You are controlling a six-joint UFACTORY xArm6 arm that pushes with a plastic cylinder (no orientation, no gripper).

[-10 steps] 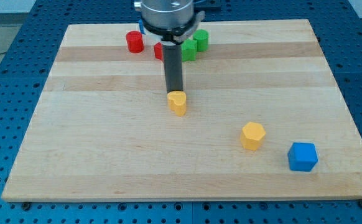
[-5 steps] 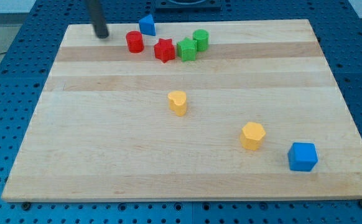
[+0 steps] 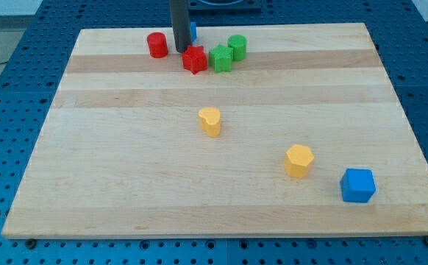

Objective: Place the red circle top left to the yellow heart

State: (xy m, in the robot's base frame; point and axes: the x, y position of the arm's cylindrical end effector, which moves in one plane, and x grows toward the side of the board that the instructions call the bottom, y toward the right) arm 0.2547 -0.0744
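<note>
I carry no jaws; my tip sits by the worktop's far edge, between red circle and red star. Next I must get behind the circle and push it toward the yellow heart.

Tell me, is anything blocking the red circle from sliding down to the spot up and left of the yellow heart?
Nothing visible is. The red circle sits near the view's top, and bare board runs from it down to the spot up-left of the yellow heart. My tip is just right of the circle, between it and the red star, off that path.
</note>
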